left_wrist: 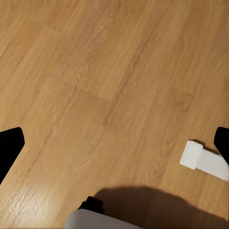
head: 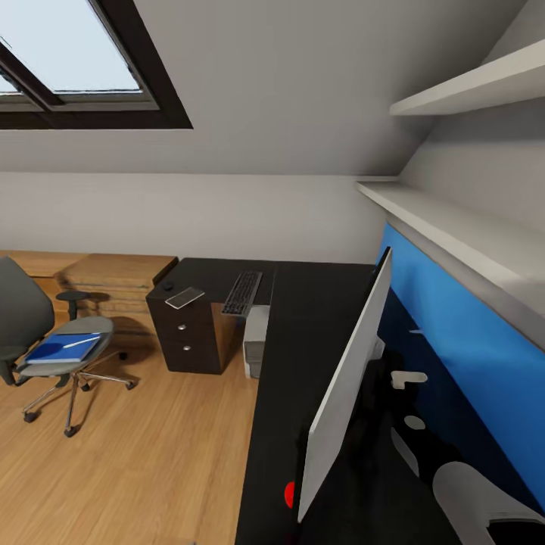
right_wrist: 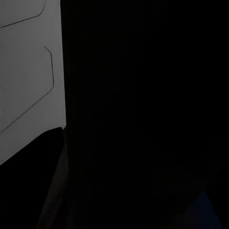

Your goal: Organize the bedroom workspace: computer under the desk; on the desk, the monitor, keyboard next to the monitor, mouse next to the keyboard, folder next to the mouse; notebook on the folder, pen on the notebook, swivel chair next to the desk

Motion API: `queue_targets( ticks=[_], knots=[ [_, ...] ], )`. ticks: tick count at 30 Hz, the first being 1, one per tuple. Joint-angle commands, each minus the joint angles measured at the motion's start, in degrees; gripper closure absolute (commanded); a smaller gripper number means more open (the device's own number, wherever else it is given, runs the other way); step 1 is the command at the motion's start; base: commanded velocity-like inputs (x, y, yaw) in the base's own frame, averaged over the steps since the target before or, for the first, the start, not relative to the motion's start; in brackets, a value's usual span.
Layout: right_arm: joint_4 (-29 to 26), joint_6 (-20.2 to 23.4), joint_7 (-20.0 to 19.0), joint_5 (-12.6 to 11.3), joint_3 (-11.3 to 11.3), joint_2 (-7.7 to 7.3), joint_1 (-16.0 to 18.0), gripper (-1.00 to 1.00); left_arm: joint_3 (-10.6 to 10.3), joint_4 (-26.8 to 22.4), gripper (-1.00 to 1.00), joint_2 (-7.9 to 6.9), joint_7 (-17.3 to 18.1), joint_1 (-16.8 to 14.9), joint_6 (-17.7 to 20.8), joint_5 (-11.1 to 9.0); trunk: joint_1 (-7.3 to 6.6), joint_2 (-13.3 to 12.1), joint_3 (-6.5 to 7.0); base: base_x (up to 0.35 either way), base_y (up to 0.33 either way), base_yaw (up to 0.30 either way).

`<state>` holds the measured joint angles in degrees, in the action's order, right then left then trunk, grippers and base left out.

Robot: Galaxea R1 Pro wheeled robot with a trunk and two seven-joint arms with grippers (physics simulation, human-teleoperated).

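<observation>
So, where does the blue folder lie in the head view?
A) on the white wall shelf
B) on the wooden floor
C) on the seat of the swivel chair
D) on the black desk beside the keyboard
C: the blue folder lies flat on the seat of the swivel chair, away from the desk.

I count one monitor point(head: 344, 393), one keyboard point(head: 242, 293), one mouse point(head: 168, 286), one notebook point(head: 185, 297), one folder point(head: 60, 347) (at nine o'clock), two wall shelves point(head: 469, 83).

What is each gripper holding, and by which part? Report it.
Left gripper: nothing; its fingers stand wide apart over bare floor. Right gripper: cannot be told; its wrist view is dark beside a grey panel.
</observation>
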<state>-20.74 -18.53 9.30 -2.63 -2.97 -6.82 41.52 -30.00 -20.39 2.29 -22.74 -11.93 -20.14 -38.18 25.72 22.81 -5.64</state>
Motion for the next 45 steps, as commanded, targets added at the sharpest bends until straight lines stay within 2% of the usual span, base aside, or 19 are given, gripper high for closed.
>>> queue_targets(
  ticks=[1,9,23,24,26,27,30,31,32,33,36,37,38,39,40,45],
  knots=[
    [0.0,-0.2,0.3,-0.2,-0.3,-0.03,0.1,1.0,-0.5,0.0,-1.0,-0.03,-0.4,-0.1,-0.2,-0.4,0.07,0.1,-0.12,0.261,0.0,0.0],
    [0.0,-0.2,0.3,-0.2,-0.3,-0.03,0.1,1.0,-0.5,0.0,-1.0,-0.08,-0.4,-0.1,-0.2,-0.4,0.07,0.1,-0.12,0.221,-0.05,0.0],
    [-0.3,-0.1,0.3,-0.2,-0.3,0.05,0.1,1.0,-0.2,-0.3,-1.0,-0.25,-0.7,-0.1,-0.2,-0.3,0.07,0.1,-0.12,0.012,-0.007,0.0],
    [-0.3,0.0,0.3,-0.2,-0.3,0.05,0.1,1.0,-0.2,-0.5,-1.0,-0.32,-0.7,0.0,-0.2,-0.3,0.07,0.1,-0.12,0.0,0.0,0.0],
    [-0.4,0.0,0.3,-0.2,-0.3,0.05,0.1,1.0,-0.2,-5.7,-1.0,-1.16,-0.7,0.0,0.9,-0.3,0.07,0.1,-0.12,0.0,0.0,0.0],
    [-0.4,0.1,0.3,-0.2,-0.3,0.05,0.1,1.0,-0.2,-8.7,-1.0,-1.71,-0.9,-0.1,2.2,-0.3,0.07,0.1,-0.12,0.0,0.0,0.0],
    [-0.7,0.2,0.6,-0.2,-0.3,0.02,0.1,1.0,1.1,-23.2,-1.0,-4.75,-5.4,-0.1,16.7,-0.3,0.07,0.1,-0.12,0.0,0.0,0.0],
    [-0.8,0.2,0.7,-0.2,-0.3,0.03,0.1,1.0,1.7,-25.5,-1.0,-5.07,-6.5,-0.1,19.3,-0.3,0.07,0.1,-0.12,0.0,0.0,0.0],
    [-1.0,0.4,1.0,-0.2,-0.3,0.04,0.1,1.0,3.4,-30.0,-1.0,-5.51,-8.8,-0.1,24.3,-0.3,0.07,0.1,-0.12,0.0,0.0,0.0],
    [-1.0,0.6,1.1,-0.2,-0.3,0.06,0.1,1.0,4.3,-32.2,-1.0,-5.64,-9.8,-0.1,26.6,-0.3,0.07,0.1,-0.12,0.0,0.0,0.0],
    [-1.3,2.5,1.6,-0.2,-0.3,0.14,0.1,1.0,9.1,-45.7,-1.0,-6.01,-13.4,-0.2,38.8,-0.2,0.07,0.1,-0.12,0.0,0.0,0.0],
    [-1.4,3.9,1.8,-0.3,-0.3,0.24,0.1,1.0,13.5,-56.8,-1.0,-5.98,-14.6,-1.3,48.9,-0.3,0.07,0.1,-0.12,0.0,0.0,0.0],
    [-1.4,4.2,1.8,-0.3,-0.3,0.23,0.1,1.0,15.3,-60.5,-1.0,-5.78,-14.7,-1.7,52.2,-0.3,0.07,0.1,-0.12,0.0,0.0,0.0],
    [-1.4,4.3,1.8,-0.3,-0.3,0.21,0.1,1.0,16.3,-62.6,-1.0,-5.53,-14.8,-1.9,53.9,-0.4,0.07,0.1,-0.12,0.0,0.0,0.0],
    [-1.4,4.4,1.9,-0.3,-0.3,0.18,0.1,1.0,16.4,-63.6,-1.0,-5.13,-14.9,-2.0,54.7,-0.4,0.07,0.1,-0.12,0.0,0.0,0.0],
    [-1.4,4.4,1.9,-0.3,-0.2,0.13,0.1,1.0,16.0,-62.2,-1.0,-4.56,-14.9,-2.1,55.2,-0.5,0.07,0.1,-0.12,0.0,0.0,0.0]
  ],
)
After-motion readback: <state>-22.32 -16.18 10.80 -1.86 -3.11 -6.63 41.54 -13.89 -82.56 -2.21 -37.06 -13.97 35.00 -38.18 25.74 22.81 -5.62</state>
